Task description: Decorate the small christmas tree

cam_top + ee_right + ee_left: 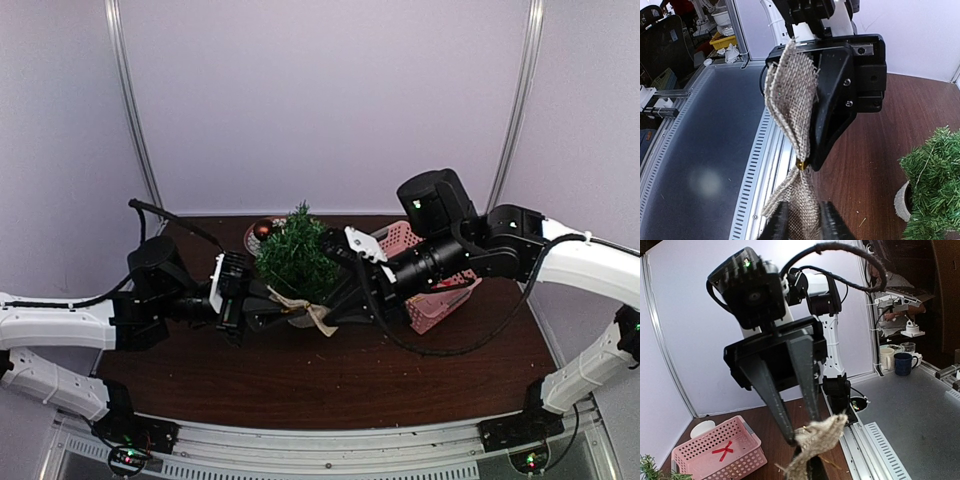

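Soft, even light; the dark table (300, 380) swallows shadows. Wrist views bend at the edges; the burlap bow (820, 437) blurs up close; white wall (685, 350) glares behind it.

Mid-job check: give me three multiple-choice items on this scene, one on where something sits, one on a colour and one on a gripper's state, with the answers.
1. Seen from the top camera, relative to the small christmas tree, the pink basket sits:
A) to its left
B) to its right
C) in front of it, at the table's near edge

2. The strip lying in the basket is:
A) blue
B) yellow
C) red

3. The left gripper is:
A) open and empty
B) shut on a tree branch
C) shut on the burlap bow

Answers:
1 B: the top view shows the basket on the tree's right.
2 C: the left wrist view shows a red crossed strip inside.
3 C: the right wrist view shows its fingers clamped at the bow's middle.
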{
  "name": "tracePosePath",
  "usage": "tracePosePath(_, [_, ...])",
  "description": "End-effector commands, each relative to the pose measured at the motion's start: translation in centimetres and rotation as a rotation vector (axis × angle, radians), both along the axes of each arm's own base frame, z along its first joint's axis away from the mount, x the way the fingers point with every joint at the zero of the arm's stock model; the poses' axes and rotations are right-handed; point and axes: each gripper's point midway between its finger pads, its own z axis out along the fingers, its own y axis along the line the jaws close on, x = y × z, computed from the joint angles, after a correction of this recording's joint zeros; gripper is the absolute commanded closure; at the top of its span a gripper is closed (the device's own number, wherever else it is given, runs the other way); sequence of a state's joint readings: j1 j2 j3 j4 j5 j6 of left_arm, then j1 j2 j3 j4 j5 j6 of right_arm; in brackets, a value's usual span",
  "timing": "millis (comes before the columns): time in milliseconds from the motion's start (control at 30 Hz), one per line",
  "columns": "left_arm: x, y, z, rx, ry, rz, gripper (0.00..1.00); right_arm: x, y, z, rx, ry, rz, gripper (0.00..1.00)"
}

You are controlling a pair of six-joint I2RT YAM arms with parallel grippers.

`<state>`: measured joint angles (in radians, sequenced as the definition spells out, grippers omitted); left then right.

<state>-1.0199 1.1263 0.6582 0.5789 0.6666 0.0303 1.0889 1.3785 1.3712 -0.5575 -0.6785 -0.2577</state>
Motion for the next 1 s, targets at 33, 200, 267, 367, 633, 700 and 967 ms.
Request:
tracePosePath(33, [0.0, 0.6, 1.2, -0.05, -0.057, 0.027, 1.0, -0.3, 0.4, 1.2, 0.013, 0.008, 0.011, 1.0])
tracePosePath(200, [1.4, 1.3, 0.6, -0.03, -0.038, 0.135, 0.95, 0.7, 0.3, 1.0, 0.0, -0.001, -0.05, 1.0])
tracePosePath(267, [2.1, 1.6, 0.3, -0.015, -0.024, 0.182, 0.81, 1.2, 0.3, 0.8, -0.005, -0.009, -0.078, 1.0])
tracePosePath(367, [2.6, 2.3, -1.0, 0.06, 0.021, 0.236, 0.54, 2.3, 0.1, 0.0, -0.043, -0.031, -0.136, 1.0])
tracePosePath(633, [3.3, 6.6, -3.5, 0.217, 0.105, 0.409, 0.51, 6.8, -1.7, -5.5, -0.352, -0.118, -0.327, 1.0])
tracePosePath(700, [3.7, 7.4, -3.1, 0.224, 0.104, 0.456, 0.51, 7.2, -1.8, -5.8, -0.385, -0.124, -0.341, 1.0])
tracePosePath(967, [3.4, 6.1, -3.9, 0.334, 0.042, 0.389, 0.5, 8.1, -1.5, -7.0, -0.483, -0.118, -0.362, 1.0])
